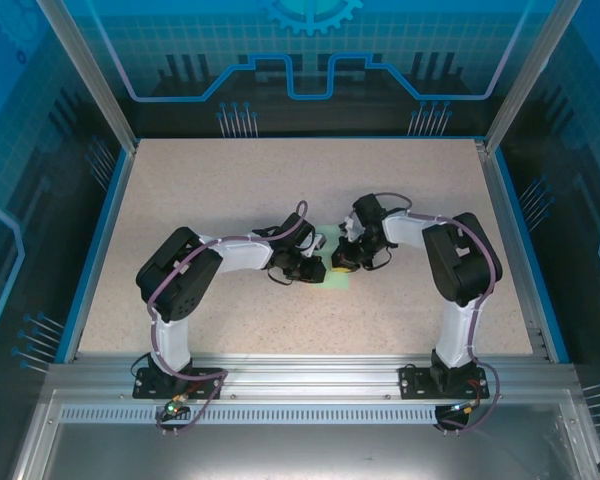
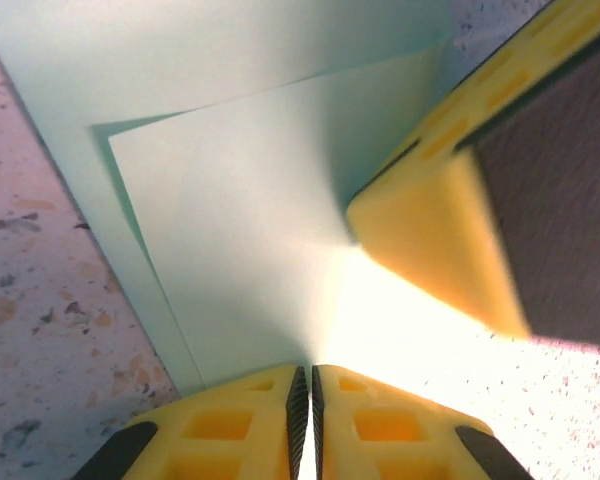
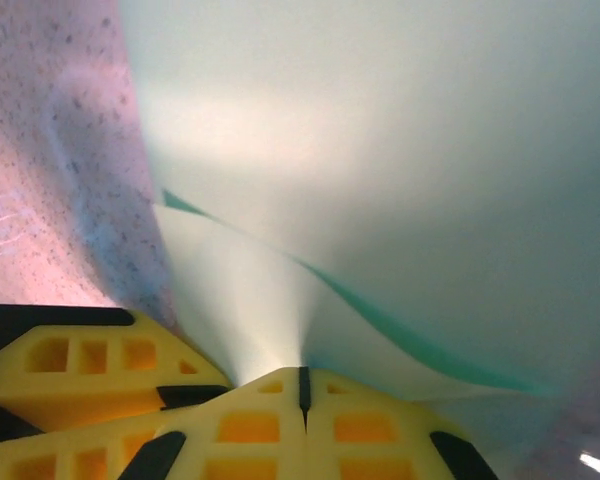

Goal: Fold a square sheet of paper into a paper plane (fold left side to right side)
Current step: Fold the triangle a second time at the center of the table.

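Yellow pads of the left gripper (image 2: 305, 375) meet with only a hairline seam between them. The near edge of the square sheet of paper (image 2: 250, 230) runs into that seam, so the jaws are clamped on it. Just past them, a folded upper layer lies on the mint-green sheet, and a finger (image 2: 430, 240) of the other arm rests on the paper at the right.

The right gripper (image 3: 302, 375) is likewise pressed closed, and two paper (image 3: 380, 150) layers converge at its tips, the upper one bowing upward. The left gripper's finger (image 3: 80, 370) sits just beside it.

From above, both arms reach inward from the near edge. The left gripper (image 1: 315, 268) and right gripper (image 1: 343, 264) meet over the small sheet (image 1: 336, 279) at the middle of the speckled table (image 1: 280, 190).
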